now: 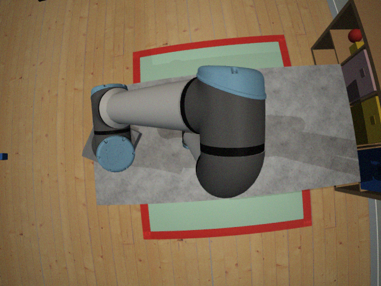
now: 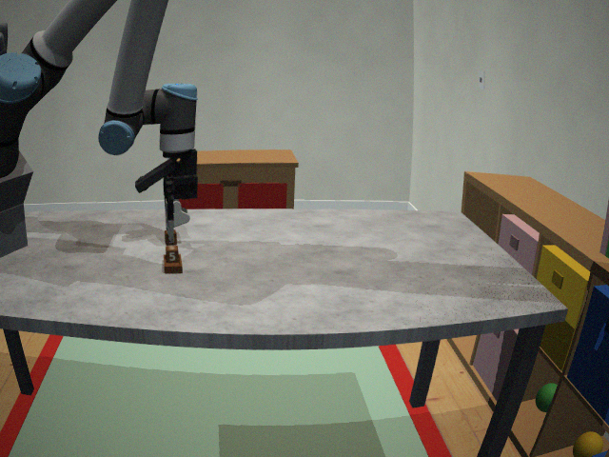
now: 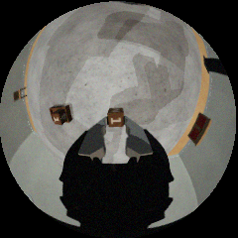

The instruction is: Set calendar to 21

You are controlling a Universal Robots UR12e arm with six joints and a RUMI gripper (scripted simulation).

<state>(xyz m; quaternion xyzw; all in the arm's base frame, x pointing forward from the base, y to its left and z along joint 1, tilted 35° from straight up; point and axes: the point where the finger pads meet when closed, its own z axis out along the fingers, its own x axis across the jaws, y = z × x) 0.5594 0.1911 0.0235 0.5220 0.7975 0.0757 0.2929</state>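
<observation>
My gripper (image 2: 170,234) (image 3: 116,117) points straight down and is shut on a small brown calendar cube (image 2: 170,239) (image 3: 115,117). It holds the cube low over the grey table (image 2: 343,255) (image 1: 307,107). The cube's top face in the wrist view bears a white digit that looks like a 1 lying sideways. Just in front of it in the exterior camera stands the brown tray (image 2: 172,268) with the other cube (image 2: 171,256) (image 3: 59,114), whose front face shows a 5. The top view shows only the arm, which hides the gripper, the cubes and the tray.
A wooden cabinet (image 2: 245,171) with red doors stands behind the table. A shelf unit (image 2: 540,211) (image 1: 363,92) with pink, yellow and blue drawers stands at the right. The arm's base (image 2: 11,196) sits at the table's left end. A green rug (image 2: 147,393) with a red border lies under the table.
</observation>
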